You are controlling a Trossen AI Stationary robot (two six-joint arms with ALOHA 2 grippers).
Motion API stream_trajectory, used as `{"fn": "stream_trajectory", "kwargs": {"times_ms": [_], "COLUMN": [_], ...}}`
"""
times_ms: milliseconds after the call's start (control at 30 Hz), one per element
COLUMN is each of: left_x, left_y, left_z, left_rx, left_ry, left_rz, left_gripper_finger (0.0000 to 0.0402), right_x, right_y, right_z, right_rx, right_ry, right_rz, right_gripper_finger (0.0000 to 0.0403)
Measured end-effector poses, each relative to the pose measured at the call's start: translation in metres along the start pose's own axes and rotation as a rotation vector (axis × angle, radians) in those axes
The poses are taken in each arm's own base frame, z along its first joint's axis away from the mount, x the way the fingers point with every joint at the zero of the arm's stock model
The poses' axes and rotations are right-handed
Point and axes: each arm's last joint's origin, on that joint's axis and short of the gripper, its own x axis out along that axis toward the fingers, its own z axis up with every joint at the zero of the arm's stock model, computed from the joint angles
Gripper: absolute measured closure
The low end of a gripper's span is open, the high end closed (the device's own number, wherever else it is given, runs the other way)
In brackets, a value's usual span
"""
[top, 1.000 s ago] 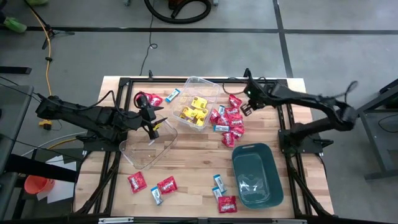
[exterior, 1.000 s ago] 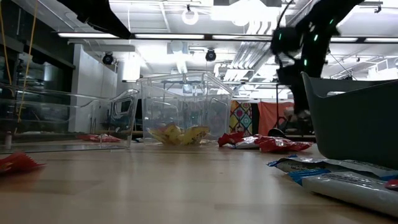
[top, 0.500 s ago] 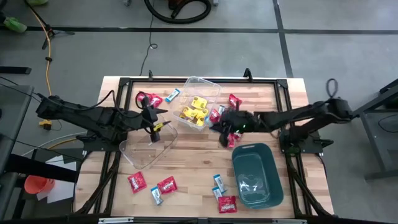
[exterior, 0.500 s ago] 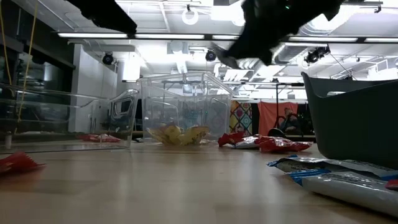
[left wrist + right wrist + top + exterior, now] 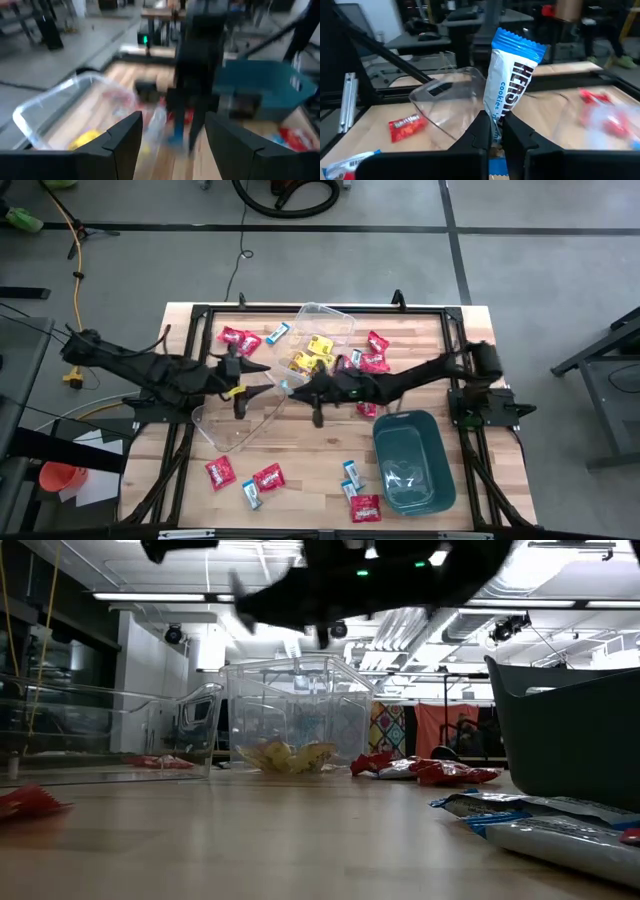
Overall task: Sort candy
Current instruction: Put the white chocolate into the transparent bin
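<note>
Candy packet, blue-and-white, was pinched upright in the shut right hand at the clear tub's rim. Left hand was held half open, empty, just beside that tub.

Two dark, near-black arms of slim jointed segments, left arm trailing a thin black cable and marked by a small yellow spot near the wrist. Right arm ending in a rounded black joint housing at the base. Matte black fingers with flat, angular faces.
</note>
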Motion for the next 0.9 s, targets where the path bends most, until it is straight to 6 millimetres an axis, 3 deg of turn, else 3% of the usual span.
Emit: {"fn": "stream_trajectory", "kwargs": {"times_ms": [267,433,633,767,900], "left_x": [-0.015,-0.019,-0.021,-0.021,-0.021], "left_y": [-0.014,-0.018,-0.018,-0.017,-0.017], "left_z": [-0.004,-0.005,-0.009,-0.009,-0.009], "left_rx": [0.061,0.08,0.094,0.097,0.1], "left_ry": [-0.028,-0.031,-0.012,-0.011,-0.012], "left_rz": [0.093,0.105,0.134,0.147,0.168], "left_gripper_finger": [0.0197,0.0197,0.0197,0.0197,0.0197], "right_x": [0.07,0.101,0.121,0.122,0.118], "right_y": [-0.001,-0.008,-0.014,-0.016,-0.017], "right_z": [-0.005,-0.005,0.003,0.008,0.009], "right_rx": [-0.049,-0.058,-0.098,-0.146,-0.208], "right_ry": [-0.028,0.032,0.178,0.242,0.308], "right_rz": [0.033,0.009,-0.024,-0.105,-0.107], "right_gripper_finger": [0.0387,0.0371,0.0296,0.0232,0.0193]}}
